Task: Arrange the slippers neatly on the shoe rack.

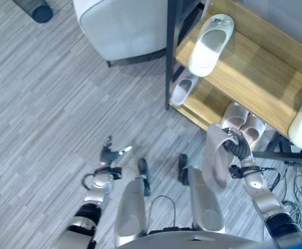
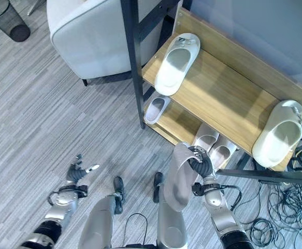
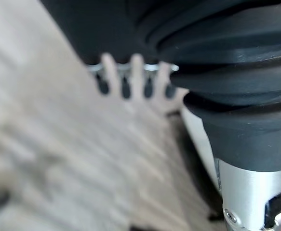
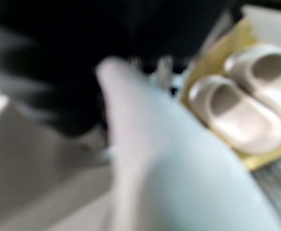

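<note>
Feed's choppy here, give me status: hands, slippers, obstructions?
Right hand shut on grey slipper, before lower shelf. Left hand open, idle over floor. Pink pair already there.

Grey wood-grain floor (image 2: 31,104), pale armchair (image 2: 88,36), dark mesh bin (image 2: 8,21).

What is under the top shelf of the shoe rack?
A lower shelf holding a pair of slippers and one lone slipper; the top shelf hides the rest.

A pale grey armchair (image 2: 91,36) stands well ahead of my left robot hand (image 2: 77,174). A dark mesh bin (image 2: 8,19) sits farther out. Loose cables (image 2: 288,207) lie beside my right robot hand (image 2: 200,163).
</note>
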`<state>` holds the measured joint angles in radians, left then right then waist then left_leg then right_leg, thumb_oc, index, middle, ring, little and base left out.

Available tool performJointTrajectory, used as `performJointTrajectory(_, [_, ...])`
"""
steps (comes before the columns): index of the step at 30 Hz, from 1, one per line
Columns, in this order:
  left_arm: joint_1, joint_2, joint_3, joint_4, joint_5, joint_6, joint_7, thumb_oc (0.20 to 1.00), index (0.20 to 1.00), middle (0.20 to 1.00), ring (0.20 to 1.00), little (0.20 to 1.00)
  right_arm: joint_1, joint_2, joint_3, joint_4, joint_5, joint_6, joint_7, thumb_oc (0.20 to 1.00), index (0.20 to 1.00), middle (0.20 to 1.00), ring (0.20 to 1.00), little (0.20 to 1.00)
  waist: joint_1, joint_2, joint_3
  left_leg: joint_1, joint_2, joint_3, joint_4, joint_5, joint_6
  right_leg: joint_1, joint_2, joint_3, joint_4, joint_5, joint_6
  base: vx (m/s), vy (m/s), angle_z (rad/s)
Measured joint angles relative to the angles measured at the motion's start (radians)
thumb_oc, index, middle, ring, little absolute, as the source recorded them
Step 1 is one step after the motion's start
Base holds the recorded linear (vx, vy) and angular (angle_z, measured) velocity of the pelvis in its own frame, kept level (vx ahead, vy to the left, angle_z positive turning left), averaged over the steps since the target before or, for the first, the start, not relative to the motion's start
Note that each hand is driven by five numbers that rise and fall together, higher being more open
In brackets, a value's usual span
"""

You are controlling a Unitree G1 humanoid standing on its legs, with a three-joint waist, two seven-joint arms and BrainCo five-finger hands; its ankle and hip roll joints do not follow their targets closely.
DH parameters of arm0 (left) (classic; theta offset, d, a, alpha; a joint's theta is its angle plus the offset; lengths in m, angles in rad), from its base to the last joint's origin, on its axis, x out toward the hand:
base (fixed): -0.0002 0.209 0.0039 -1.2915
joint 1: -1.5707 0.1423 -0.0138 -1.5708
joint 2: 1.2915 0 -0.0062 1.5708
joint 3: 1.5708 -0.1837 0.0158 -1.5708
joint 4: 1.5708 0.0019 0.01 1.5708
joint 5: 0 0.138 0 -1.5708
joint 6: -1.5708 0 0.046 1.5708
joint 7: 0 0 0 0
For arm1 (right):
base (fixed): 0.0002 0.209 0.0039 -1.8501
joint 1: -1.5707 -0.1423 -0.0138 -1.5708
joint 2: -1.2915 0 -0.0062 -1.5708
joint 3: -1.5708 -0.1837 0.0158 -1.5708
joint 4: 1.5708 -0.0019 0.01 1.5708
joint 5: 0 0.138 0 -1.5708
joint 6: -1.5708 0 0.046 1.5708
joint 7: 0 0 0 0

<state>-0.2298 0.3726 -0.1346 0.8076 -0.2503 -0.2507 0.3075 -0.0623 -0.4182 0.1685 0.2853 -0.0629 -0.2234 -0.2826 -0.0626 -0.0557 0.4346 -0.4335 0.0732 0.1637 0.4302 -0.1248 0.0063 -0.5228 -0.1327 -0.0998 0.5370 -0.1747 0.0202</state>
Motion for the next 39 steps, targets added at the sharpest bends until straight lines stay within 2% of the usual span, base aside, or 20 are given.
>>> performJointTrajectory(2, [-0.053,0.030,0.017,0.023,0.000,-0.001,0.008,1.000,1.000,1.000,1.000,1.000,-0.023,-0.022,0.001,-0.007,-0.001,0.000,0.000,0.200,0.200,0.200,0.200,0.200,-0.001,-0.001,0.004,-0.055,0.008,0.019,0.079,-0.025,0.003,-0.049,-0.010,0.008,0.047,-0.004,-0.001,0.06,0.035,-0.12])
performJointTrajectory(4, [-0.088,0.047,0.031,0.017,-0.001,-0.003,0.018,1.000,1.000,1.000,1.000,1.000,-0.054,-0.050,0.003,-0.018,-0.003,-0.001,-0.003,0.200,0.200,0.200,0.200,0.200,-0.001,0.005,0.011,-0.105,0.023,0.021,0.171,-0.069,0.006,-0.089,-0.012,0.019,0.117,-0.032,-0.001,0.02,-0.006,-0.13])
performJointTrajectory(6, [-0.127,0.091,0.048,-0.008,-0.004,-0.029,0.031,1.000,1.000,1.000,1.000,1.000,-0.093,-0.128,0.001,-0.051,-0.046,-0.003,-0.016,0.200,0.200,0.200,0.200,0.200,-0.003,0.005,0.014,-0.232,0.039,0.019,0.357,-0.152,0.017,-0.213,-0.028,0.030,0.284,-0.098,-0.013,-0.01,-0.034,-0.07])
performJointTrajectory(9, [-0.147,0.108,0.060,-0.019,-0.017,-0.049,0.056,1.000,1.000,1.000,1.000,1.000,-0.213,-0.194,0.016,-0.044,-0.091,-0.001,-0.051,0.200,0.200,0.200,0.200,0.200,-0.002,0.009,0.029,-0.398,0.068,0.001,0.543,-0.214,0.007,-0.381,-0.021,0.038,0.457,-0.145,-0.025,-0.06,-0.085,-0.07])
performJointTrajectory(10, [-0.143,0.118,0.060,-0.034,-0.027,-0.065,0.064,1.000,1.000,1.000,1.000,1.000,-0.267,-0.246,0.043,-0.044,-0.116,-0.003,-0.068,0.200,0.200,0.200,0.200,0.200,-0.004,0.012,0.020,-0.476,0.083,-0.007,0.620,-0.241,0.008,-0.456,-0.016,0.041,0.520,-0.171,-0.029,-0.01,-0.035,-0.09])
performJointTrajectory(12, [-0.174,0.111,0.055,-0.030,-0.045,-0.066,0.064,1.000,1.000,1.000,1.000,1.000,-0.418,-0.274,0.022,-0.024,-0.161,0.004,-0.097,0.200,0.200,0.200,0.200,0.200,0.009,0.013,0.036,-0.620,0.097,-0.023,0.710,-0.256,0.014,-0.603,-0.011,0.043,0.620,-0.183,-0.056,0.01,-0.086,-0.02])
performJointTrajectory(14, [-0.173,0.107,0.054,-0.035,-0.045,-0.068,0.064,1.000,1.000,1.000,1.000,1.000,-0.471,-0.321,0.054,-0.024,-0.220,0.006,-0.118,0.200,0.200,0.200,0.200,0.200,0.020,0.014,0.035,-0.678,0.105,-0.036,0.774,-0.277,0.004,-0.664,-0.010,0.043,0.686,-0.206,-0.073,0.05,-0.070,0.02])
performJointTrajectory(17, [-0.192,0.114,0.055,-0.040,-0.077,-0.072,0.068,1.000,1.000,1.000,1.000,1.000,-0.590,-0.437,0.085,-0.027,-0.313,0.028,-0.151,0.200,0.200,0.200,0.200,0.200,0.029,0.027,0.025,-0.838,0.113,-0.064,0.888,-0.301,0.001,-0.818,-0.009,0.039,0.799,-0.233,-0.090,0.09,-0.052,0.04])
performJointTrajectory(19, [-0.194,0.114,0.055,-0.057,-0.089,-0.071,0.069,1.000,1.000,1.000,1.000,1.000,-0.613,-0.463,0.070,-0.058,-0.350,0.032,-0.166,0.200,0.200,0.200,0.200,0.200,0.038,0.033,0.021,-0.902,0.120,-0.068,0.945,-0.319,0.001,-0.885,-0.009,0.042,0.853,-0.246,-0.099,0.11,-0.026,-0.03])
performJointTrajectory(23, [-0.208,0.114,0.052,-0.075,-0.090,-0.071,0.069,1.000,1.000,1.000,1.000,1.000,-0.609,-0.461,0.073,-0.070,-0.389,0.037,-0.179,0.200,0.200,0.200,0.200,0.200,0.061,0.058,0.003,-0.997,0.120,-0.084,1.048,-0.354,0.003,-0.978,-0.013,0.052,0.957,-0.275,-0.103,0.11,-0.037,0.03])
performJointTrajectory(24, [-0.210,0.112,0.048,-0.084,-0.092,-0.071,0.070,1.000,1.000,1.000,1.000,1.000,-0.597,-0.461,0.080,-0.070,-0.394,0.039,-0.181,0.200,0.200,0.200,0.200,0.200,0.065,0.077,-0.014,-1.031,0.118,-0.090,1.107,-0.377,0.012,-1.009,-0.025,0.056,1.015,-0.299,-0.106,0.15,-0.049,0.08])
performJointTrajectory(25, [-0.197,0.115,0.047,-0.099,-0.094,-0.071,0.070,1.000,1.000,1.000,1.000,1.000,-0.599,-0.459,0.089,-0.068,-0.395,0.042,-0.182,0.200,0.200,0.200,0.200,0.200,0.066,0.086,-0.039,-1.061,0.117,-0.099,1.139,-0.390,0.003,-1.036,-0.025,0.057,1.042,-0.312,-0.101,0.17,-0.058,0.08])
performJointTrajectory(27, [-0.187,0.115,0.046,-0.107,-0.094,-0.073,0.070,1.000,1.000,1.000,1.000,1.000,-0.601,-0.459,0.090,-0.060,-0.407,0.048,-0.184,0.200,0.200,0.200,0.200,0.200,0.065,0.101,-0.069,-1.106,0.118,-0.112,1.224,-0.425,0.013,-1.074,-0.030,0.060,1.119,-0.342,-0.102,0.09,-0.030,0.00])
performJointTrajectory(31, [-0.165,0.116,0.048,-0.098,-0.133,-0.074,0.085,1.000,1.000,1.000,1.000,1.000,-0.602,-0.402,0.087,-0.023,-0.418,0.083,-0.196,0.200,0.200,0.200,0.200,0.200,0.054,0.098,-0.110,-1.182,0.119,-0.142,1.388,-0.488,0.018,-1.143,-0.035,0.067,1.269,-0.394,-0.102,0.09,-0.016,-0.02])
performJointTrajectory(33, [-0.163,0.114,0.046,-0.092,-0.160,-0.071,0.088,1.000,1.000,1.000,1.000,1.000,-0.600,-0.363,0.080,-0.013,-0.401,0.085,-0.199,0.200,0.200,0.200,0.200,0.200,0.048,0.097,-0.110,-1.196,0.119,-0.147,1.419,-0.499,0.020,-1.155,-0.035,0.069,1.297,-0.401,-0.099,0.04,-0.006,-0.04])
performJointTrajectory(36, [-0.124,0.116,0.050,-0.165,-0.174,-0.071,0.089,1.000,1.000,1.000,1.000,1.000,-0.591,-0.367,0.075,0.000,-0.381,0.091,-0.203,0.200,0.200,0.200,0.200,0.200,0.046,0.097,-0.111,-1.185,0.119,-0.139,1.437,-0.508,0.025,-1.150,-0.033,0.084,1.313,-0.407,-0.096,0.03,-0.010,-0.01])
performJointTrajectory(39, [-0.127,0.119,0.045,-0.179,-0.205,-0.071,0.085,1.000,1.000,1.000,1.000,1.000,-0.640,-0.370,0.079,0.092,-0.340,0.102,-0.208,0.200,0.200,0.200,0.200,0.200,0.056,0.089,-0.115,-1.179,0.118,-0.146,1.466,-0.516,0.030,-1.143,-0.033,0.085,1.341,-0.412,-0.097,0.01,-0.007,0.00])
